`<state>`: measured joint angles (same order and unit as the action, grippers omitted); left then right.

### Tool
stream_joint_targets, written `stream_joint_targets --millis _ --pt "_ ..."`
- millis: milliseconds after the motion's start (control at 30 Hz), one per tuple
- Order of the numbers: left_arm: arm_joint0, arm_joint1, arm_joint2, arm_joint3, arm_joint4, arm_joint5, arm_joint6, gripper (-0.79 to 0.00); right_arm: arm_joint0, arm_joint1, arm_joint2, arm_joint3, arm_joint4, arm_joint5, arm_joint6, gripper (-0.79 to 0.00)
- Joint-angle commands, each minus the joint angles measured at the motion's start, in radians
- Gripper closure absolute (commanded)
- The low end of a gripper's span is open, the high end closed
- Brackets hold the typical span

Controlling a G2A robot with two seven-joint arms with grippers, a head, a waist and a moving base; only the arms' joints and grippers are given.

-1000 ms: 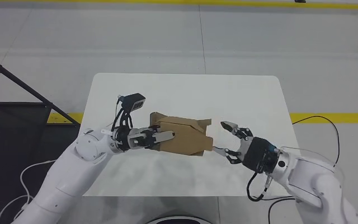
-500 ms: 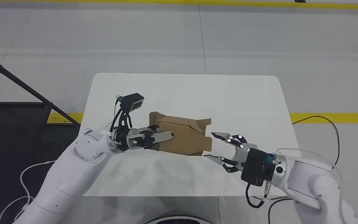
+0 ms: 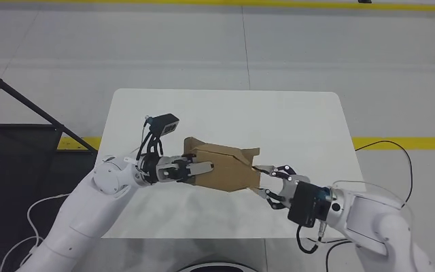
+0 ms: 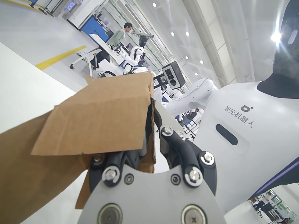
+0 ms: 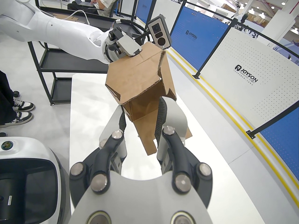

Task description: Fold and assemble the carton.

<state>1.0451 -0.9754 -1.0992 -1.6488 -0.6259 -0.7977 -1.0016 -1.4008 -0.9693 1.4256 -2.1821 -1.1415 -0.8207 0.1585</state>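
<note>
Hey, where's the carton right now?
In the top view the carton is over the middle of the table, between the arms: the left tool grips its left end, the open right tool straddles a flap at its right end.

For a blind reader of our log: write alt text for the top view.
A half-folded brown cardboard carton is held over a white table. The left gripper clamps one end; the open right gripper straddles the other end.
</note>
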Motion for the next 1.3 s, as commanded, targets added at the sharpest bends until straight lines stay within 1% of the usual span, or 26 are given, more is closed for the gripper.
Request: stream_joint_targets --millis 0,267,500,900,1267 --pt "-0.001 -0.001 0.001 0.0 -0.006 -0.002 -0.008 0.0 -0.001 0.0 -0.001 0.002 0.002 0.008 0.004 -0.305" --pt "-0.003 -0.006 0.001 0.003 -0.013 0.002 -0.023 0.0 -0.005 -0.001 0.004 -0.007 0.005 0.037 -0.005 -0.259" --pt "-0.005 -0.01 0.005 -0.002 -0.014 0.011 -0.032 0.0 -0.001 -0.001 -0.002 -0.012 -0.001 0.032 -0.011 -0.265" --pt "-0.011 -0.02 0.017 0.002 -0.014 0.014 -0.034 0.0 0.024 -0.004 -0.042 -0.022 -0.029 0.044 -0.005 -0.252" --pt "-0.011 -0.026 0.019 0.004 -0.024 0.018 -0.039 0.0 0.067 -0.008 -0.097 -0.003 -0.026 0.022 0.006 -0.268"
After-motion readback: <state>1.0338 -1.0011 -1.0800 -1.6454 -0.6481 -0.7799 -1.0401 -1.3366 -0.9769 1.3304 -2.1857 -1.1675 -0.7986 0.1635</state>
